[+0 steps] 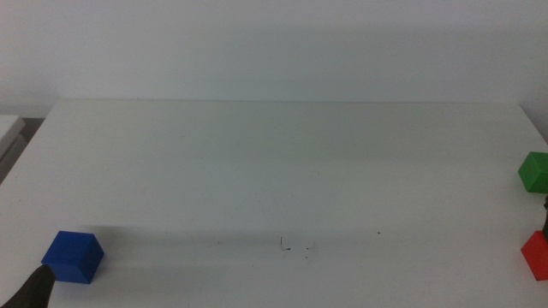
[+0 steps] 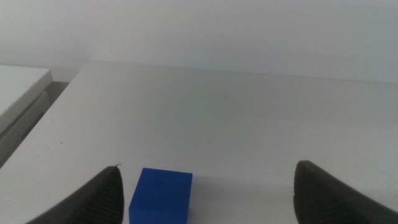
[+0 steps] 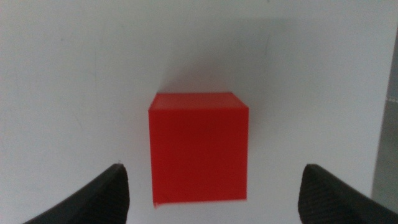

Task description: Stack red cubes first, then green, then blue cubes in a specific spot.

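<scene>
Near the table's front left corner sits the blue cube (image 1: 73, 257). My left gripper (image 2: 208, 169) hovers open just in front of it, and the blue cube (image 2: 160, 196) lies between the jaws, closer to one of them; one of its fingers (image 1: 36, 287) pokes in at the bottom edge. The red cube (image 1: 537, 254) rests at the front right edge, cut off by the frame. My right gripper (image 3: 212, 169) is open above the red cube (image 3: 198, 146), jaws wide on either side without touching it. Behind the red one is the green cube (image 1: 535, 171). The spot's faint pen marks (image 1: 295, 246) lie at front centre.
A lone dark speck (image 1: 380, 232) lies right of the marks. A second white surface (image 1: 8, 128) adjoins the table's left side across a dark gap. The table's far edge (image 1: 282, 103) meets a white wall.
</scene>
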{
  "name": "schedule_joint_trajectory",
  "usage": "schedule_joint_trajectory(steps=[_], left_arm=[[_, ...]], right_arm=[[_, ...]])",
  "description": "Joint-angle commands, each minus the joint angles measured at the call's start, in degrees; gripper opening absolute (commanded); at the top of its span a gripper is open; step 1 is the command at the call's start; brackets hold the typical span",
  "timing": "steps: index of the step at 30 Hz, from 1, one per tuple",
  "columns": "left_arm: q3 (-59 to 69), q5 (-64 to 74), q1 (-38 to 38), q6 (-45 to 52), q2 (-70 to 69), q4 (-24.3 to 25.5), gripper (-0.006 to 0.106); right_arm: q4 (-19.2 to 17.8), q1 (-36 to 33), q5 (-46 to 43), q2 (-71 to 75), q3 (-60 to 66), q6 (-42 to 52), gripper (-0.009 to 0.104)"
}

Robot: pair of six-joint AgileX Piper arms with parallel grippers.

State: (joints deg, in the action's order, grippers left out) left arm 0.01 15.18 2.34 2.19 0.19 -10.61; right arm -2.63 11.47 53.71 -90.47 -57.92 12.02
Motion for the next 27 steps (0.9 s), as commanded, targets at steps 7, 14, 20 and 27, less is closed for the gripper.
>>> schedule_joint_trajectory(steps=[7, 14, 20, 27], left_arm=[[0.0, -0.7, -0.1, -0.1, -0.2, 0.2, 0.094], [0.0, -0.7, -0.1, -0.1, -0.2, 0.2, 0.094], [0.0, -0.7, -0.1, -0.1, -0.2, 0.2, 0.094], [0.0, -0.7, -0.1, -0.1, -0.2, 0.2, 0.094]], right_arm=[[0.4, 0.6, -3.1, -4.0, 0.2, 0.5, 0.085], [1.6, 0.6, -3.1, -7.4, 0.2, 0.6, 0.076], [1.6, 0.6, -3.3, -8.8, 0.2, 0.6, 0.060], [0.3, -3.7, -1.6, -6.7, -0.8, -3.6, 0.006]])
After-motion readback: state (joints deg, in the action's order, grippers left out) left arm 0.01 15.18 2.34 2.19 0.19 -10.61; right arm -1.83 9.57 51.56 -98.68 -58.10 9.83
